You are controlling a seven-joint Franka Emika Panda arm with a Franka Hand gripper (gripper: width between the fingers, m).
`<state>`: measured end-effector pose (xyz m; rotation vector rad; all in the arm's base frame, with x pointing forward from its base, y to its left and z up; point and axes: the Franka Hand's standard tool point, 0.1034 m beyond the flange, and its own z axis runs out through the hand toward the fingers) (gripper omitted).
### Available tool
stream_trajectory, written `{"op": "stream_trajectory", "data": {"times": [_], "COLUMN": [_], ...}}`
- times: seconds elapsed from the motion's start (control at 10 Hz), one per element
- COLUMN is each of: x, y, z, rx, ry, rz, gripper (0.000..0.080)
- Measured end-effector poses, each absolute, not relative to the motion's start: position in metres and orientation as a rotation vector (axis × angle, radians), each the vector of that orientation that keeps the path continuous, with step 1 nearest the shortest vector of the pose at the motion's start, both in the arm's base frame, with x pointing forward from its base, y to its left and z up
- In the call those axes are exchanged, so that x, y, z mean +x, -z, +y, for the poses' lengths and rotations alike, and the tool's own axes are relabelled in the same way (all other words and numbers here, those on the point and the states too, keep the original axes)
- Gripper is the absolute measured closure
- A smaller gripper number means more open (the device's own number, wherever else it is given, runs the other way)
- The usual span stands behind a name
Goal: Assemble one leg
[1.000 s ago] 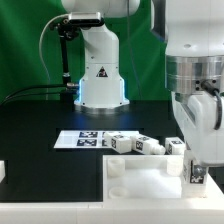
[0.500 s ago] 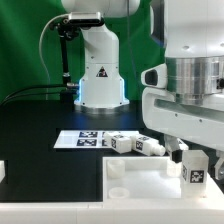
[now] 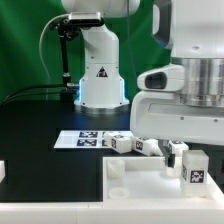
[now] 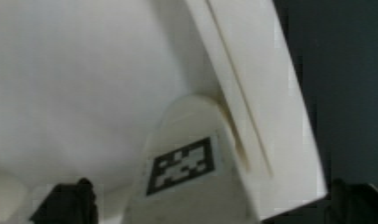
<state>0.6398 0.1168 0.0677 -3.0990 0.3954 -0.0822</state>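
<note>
My gripper (image 3: 192,160) is at the exterior view's right, open around a white square-sided leg (image 3: 193,172) with a black-and-white tag. The leg stands upright on the right part of the large flat white panel (image 3: 135,185). In the wrist view the leg (image 4: 186,160) stands between my two dark fingertips (image 4: 70,202), with the gripper (image 4: 212,208) open and the white panel (image 4: 79,80) behind it. The leg's lower end touches the panel. Other legs (image 3: 135,145) lie behind the panel.
The marker board (image 3: 85,139) lies on the black table behind the loose legs. The arm's white base (image 3: 100,75) stands at the back. A small white part (image 3: 2,171) shows at the exterior view's left edge.
My hand has turned about its upright axis without the leg, so its broad side now faces the camera. The leg has stayed over the panel's right part.
</note>
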Motion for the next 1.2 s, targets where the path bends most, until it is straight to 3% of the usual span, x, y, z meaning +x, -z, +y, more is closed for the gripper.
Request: {"op": "stream_trajectory", "data": {"times": [0.1,0.3,0.4,0.5,1.2], "x": [0.6398,0.6397,0.6395,0.6396,0.644], "y": [-0.0673,-0.067,-0.0667,-0.0667,-0.0674], "z": [0.1159,0.1156,0.1147,0.1146,0.1114], "rx": [-3.096,-3.089,-3.064,-3.04,-2.466], "ry": [0.081,0.08,0.078,0.077,-0.032], "rz": [0.422,0.466,0.602,0.705,1.885], "gripper": [0.0151,0.0396,0.0396,0.0515,0.0515]}}
